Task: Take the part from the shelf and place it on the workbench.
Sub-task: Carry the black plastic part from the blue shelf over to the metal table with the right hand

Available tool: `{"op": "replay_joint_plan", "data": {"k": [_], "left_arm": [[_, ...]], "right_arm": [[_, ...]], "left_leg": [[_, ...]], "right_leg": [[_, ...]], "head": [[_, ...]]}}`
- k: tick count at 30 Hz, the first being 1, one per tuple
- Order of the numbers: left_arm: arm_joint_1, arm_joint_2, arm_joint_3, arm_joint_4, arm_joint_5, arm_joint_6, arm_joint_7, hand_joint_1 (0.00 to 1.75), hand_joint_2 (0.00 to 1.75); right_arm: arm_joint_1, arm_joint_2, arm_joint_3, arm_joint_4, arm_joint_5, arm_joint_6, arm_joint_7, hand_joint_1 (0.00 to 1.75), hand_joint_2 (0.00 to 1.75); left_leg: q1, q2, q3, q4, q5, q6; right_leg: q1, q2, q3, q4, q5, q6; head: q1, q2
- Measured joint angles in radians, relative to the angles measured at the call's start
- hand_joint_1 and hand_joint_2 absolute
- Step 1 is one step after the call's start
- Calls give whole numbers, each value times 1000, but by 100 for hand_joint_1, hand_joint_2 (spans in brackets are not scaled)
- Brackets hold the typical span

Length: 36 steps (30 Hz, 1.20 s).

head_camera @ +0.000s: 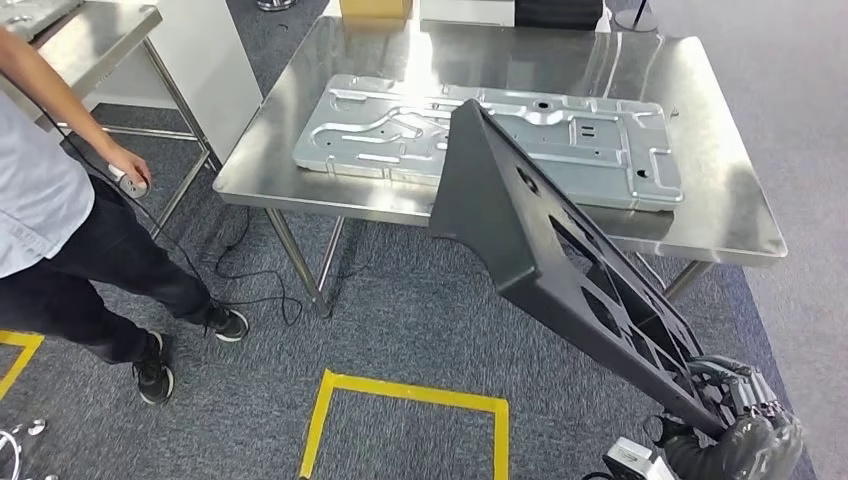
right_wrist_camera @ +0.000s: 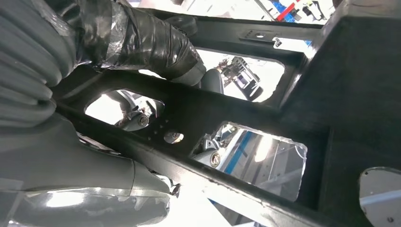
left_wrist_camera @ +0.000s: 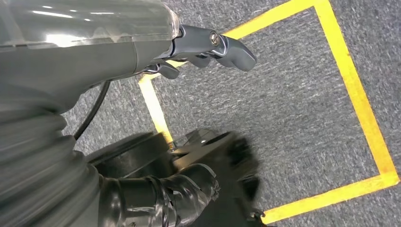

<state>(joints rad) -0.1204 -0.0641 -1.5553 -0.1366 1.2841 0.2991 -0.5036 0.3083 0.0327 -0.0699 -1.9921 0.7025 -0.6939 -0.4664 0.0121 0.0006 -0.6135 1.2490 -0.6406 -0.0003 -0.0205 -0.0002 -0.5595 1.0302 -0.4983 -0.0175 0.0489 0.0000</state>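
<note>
**Carrying black part toward workbench, not yet set down**

Right hand (head_camera: 735, 430) grasps the long black plastic part (head_camera: 560, 260) at its near end; the right wrist view shows fingers (right_wrist_camera: 142, 42) wrapped round a bar of the part's cut-out frame. The part sticks out forward and up, its far end hanging over the near edge of the steel workbench (head_camera: 715, 215), apparently above it rather than resting on it. Left hand (left_wrist_camera: 208, 45) hangs over the carpet by the yellow floor tape (left_wrist_camera: 359, 94), holding nothing, fingers loosely curled; whether they count as spread I can't tell.

A stamped metal panel (head_camera: 480, 135) already lies across the middle of the bench, directly under the part's far tip. A person (head_camera: 60, 220) stands to the left, off the bench, holding a small controller.

To do it well: the grip is at one end only, so the long overhang will lever on the hand. Judged best to lower slowly, land the far end first, and release only once the part lies supported. Avoid knocking the panel.
</note>
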Motion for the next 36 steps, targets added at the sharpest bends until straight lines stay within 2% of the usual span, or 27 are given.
{"op": "replay_joint_plan", "data": {"k": [1,2,3,5,6,7,9,11,12,13,15,16,17,18,20,21,22,24,26,27,29,31,32,33,34,35,36], "left_arm": [[2,0,0,0,-1,0,0,0,175],[3,0,0,0,-1,0,1,0,175],[5,0,0,0,-2,-1,1,0,175],[6,0,0,0,-4,-1,1,0,175],[5,0,0,0,-6,-1,1,0,175],[4,1,0,0,-7,-1,1,0,175],[2,1,0,0,-10,-1,1,0,175],[4,1,0,0,-13,-1,2,0,175],[3,1,0,0,-15,-1,2,0,175],[2,0,0,0,-17,-1,2,0,175],[0,0,0,0,-19,-1,2,0,175],[0,0,0,0,-19,-1,2,0,175],[1,0,0,0,-20,-1,3,0,175],[2,0,0,0,-20,-1,4,0,175],[4,0,0,0,-22,-1,5,0,175],[3,-1,0,0,-23,-1,6,0,175],[2,-1,0,0,-25,-1,6,0,175],[-1,-1,0,0,-28,-1,7,0,175],[-3,0,0,0,-30,-1,7,0,175],[-4,-1,0,0,-31,-1,7,0,175],[-5,0,0,0,-32,-1,7,0,175],[-3,0,0,0,-32,-1,7,0,175],[-1,0,0,0,-33,-1,7,0,175],[0,0,0,0,-33,-1,7,0,175],[1,0,0,0,-33,-1,7,0,175],[1,0,0,0,-35,-1,7,0,175],[2,0,0,0,-36,-1,8,0,175]], "right_arm": [[-2,-2,0,0,-2,0,2,175,175],[-3,-5,0,0,-2,0,3,175,175],[-4,-8,0,0,-3,0,5,175,175],[-9,-13,0,0,-5,0,8,175,175],[-13,-16,-1,0,-6,0,10,175,175],[-17,-21,-1,0,-7,0,12,175,175],[-27,-30,-4,0,-8,0,16,175,175],[-33,-39,-8,-1,-8,0,20,175,175],[-37,-44,-10,-1,-8,0,22,175,175],[-41,-50,-12,-1,-8,0,25,175,175],[-47,-60,-18,0,-10,0,32,175,175],[-48,-63,-21,1,-12,0,34,175,175],[-48,-66,-22,2,-13,0,36,175,175],[-48,-68,-23,3,-15,0,38,175,175],[-49,-72,-25,4,-17,0,39,175,175],[-49,-75,-25,4,-18,0,40,175,175],[-50,-76,-25,5,-19,0,40,175,175],[-51,-79,-26,6,-20,0,43,175,175],[-51,-81,-27,6,-20,0,45,175,175],[-52,-82,-28,6,-20,0,46,175,175],[-54,-83,-28,6,-20,0,46,175,175],[-55,-83,-28,6,-20,0,46,175,175],[-55,-83,-28,6,-20,0,46,175,175],[-55,-83,-28,6,-20,0,46,175,175],[-55,-83,-28,6,-20,0,46,175,175],[-55,-83,-28,6,-20,0,46,175,175],[-56,-83,-28,6,-20,0,46,175,175]], "left_leg": [[0,0,-39,52,-6,-1],[0,0,-62,67,11,0],[0,0,-65,41,50,2],[-1,0,-34,-81,149,10],[-3,0,-13,-138,178,14],[-6,0,0,-174,189,18],[-11,-1,11,-196,179,24],[-8,-2,22,-209,177,33],[-5,-2,30,-218,175,39],[-2,-2,39,-225,174,45],[-1,-2,52,-229,164,53],[-1,-2,59,-229,157,54],[-1,-3,68,-229,149,54],[-1,-3,79,-229,140,53],[-1,-5,106,-230,120,47],[-2,-6,116,-228,109,41],[-4,-7,122,-228,100,36],[-8,-7,126,-232,91,24],[-6,-4,132,-231,83,14],[-5,-3,126,-212,72,9],[-3,-3,72,-107,32,1],[-2,-3,-18,28,-3,-2],[-2,-3,-52,64,3,-2],[-2,-3,-70,63,31,0],[-2,-3,-70,26,78,4],[-3,-3,-57,-38,134,10],[-7,-3,-41,-97,174,17]], "right_leg": [[1,1,6,0,-6,-1],[2,3,15,0,-13,-1],[2,4,26,0,-21,0],[2,7,49,0,-38,5],[4,8,55,1,-47,10],[5,8,59,0,-53,16],[8,9,62,-5,-60,28],[6,6,71,-7,-67,39],[5,5,65,11,-76,45],[4,4,45,53,-93,49],[3,3,-39,185,-134,55],[3,3,-85,244,-144,57],[2,3,-116,272,-134,59],[0,3,-129,263,-102,59],[-3,1,-105,151,0,58],[-2,0,-84,92,34,55],[1,-1,-68,51,50,49],[6,0,-58,29,37,36],[3,3,-50,21,29,23],[1,3,-44,16,26,16],[-1,1,-28,9,17,4],[1,0,-14,8,4,-1],[2,2,-5,8,-4,-1],[3,3,6,8,-12,-1],[4,5,20,8,-21,0],[5,6,33,8,-30,1],[7,6,43,7,-40,4]], "head": [[0,0],[0,0],[0,0],[1,0],[1,0],[1,0],[0,0],[1,0],[1,0],[2,0],[2,0],[2,0],[2,0],[2,0],[3,0],[3,0],[3,0],[2,0],[1,0],[0,0],[0,0],[0,0],[-1,0],[0,0],[-1,0],[0,0],[1,0]]}}
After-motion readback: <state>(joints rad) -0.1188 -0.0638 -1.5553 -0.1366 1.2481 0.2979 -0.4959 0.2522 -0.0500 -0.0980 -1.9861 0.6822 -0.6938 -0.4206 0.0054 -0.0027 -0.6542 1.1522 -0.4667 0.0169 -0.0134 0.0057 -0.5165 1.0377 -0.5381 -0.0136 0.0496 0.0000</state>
